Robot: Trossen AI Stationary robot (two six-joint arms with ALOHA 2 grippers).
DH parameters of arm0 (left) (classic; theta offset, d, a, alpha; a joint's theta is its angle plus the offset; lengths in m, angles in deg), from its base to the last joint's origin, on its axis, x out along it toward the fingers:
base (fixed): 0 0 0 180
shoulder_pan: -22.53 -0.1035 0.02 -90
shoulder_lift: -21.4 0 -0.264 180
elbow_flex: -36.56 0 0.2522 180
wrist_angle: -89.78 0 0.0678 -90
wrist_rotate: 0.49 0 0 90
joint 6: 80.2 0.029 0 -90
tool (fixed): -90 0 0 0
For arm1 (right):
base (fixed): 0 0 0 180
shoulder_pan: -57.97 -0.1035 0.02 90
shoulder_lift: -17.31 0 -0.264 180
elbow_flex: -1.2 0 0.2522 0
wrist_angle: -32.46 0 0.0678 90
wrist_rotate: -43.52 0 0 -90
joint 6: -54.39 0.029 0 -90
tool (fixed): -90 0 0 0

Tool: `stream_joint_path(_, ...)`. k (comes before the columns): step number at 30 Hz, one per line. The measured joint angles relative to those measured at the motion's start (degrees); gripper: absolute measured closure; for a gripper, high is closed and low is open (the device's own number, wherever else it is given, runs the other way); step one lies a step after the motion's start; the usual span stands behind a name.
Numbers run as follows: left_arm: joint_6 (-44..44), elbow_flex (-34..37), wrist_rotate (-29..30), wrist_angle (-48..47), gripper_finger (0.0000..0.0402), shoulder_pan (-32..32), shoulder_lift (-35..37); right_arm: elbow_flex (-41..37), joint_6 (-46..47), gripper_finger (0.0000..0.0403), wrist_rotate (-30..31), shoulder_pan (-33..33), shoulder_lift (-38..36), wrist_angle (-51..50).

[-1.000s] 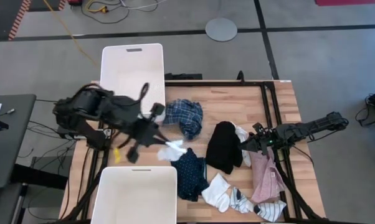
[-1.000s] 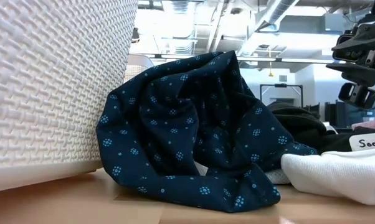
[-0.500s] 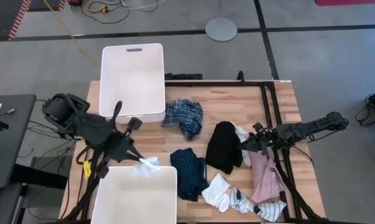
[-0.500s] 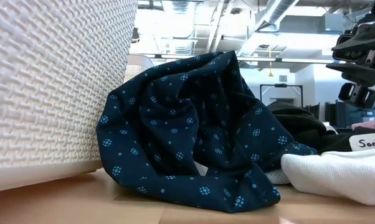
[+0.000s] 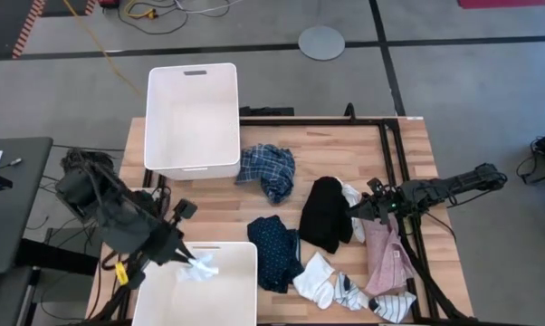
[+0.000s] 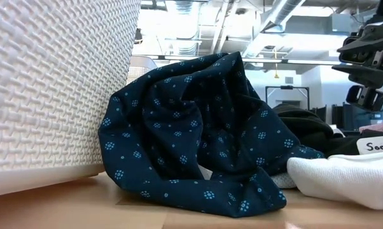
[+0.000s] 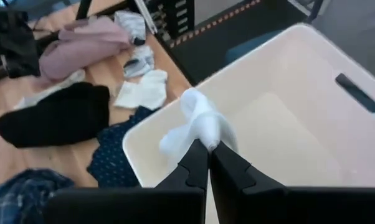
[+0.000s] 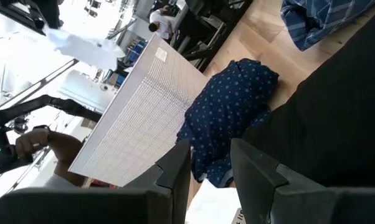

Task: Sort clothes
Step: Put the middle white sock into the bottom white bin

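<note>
Sock (image 5: pixel 200 267) now over bin (image 5: pixel 245 299).

White sock (image 5: pixel 200 268), white bin (image 5: pixel 239 299) — navy dotted piece (image 5: pixel 275 248), blue plaid shirt (image 5: pixel 267 168).

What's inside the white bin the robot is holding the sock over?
The near bin looks bare inside where visible. The left end effector holds a white sock above it, hiding part of the floor.
</note>
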Motion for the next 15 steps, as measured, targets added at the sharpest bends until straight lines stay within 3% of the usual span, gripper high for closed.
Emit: stream_joint_path(15,-9.20,18.59,-1.38,8.29,0.0401,4.53,-0.04,0.00,-0.42,0.0271,0.00,0.02,0.00,0.13)
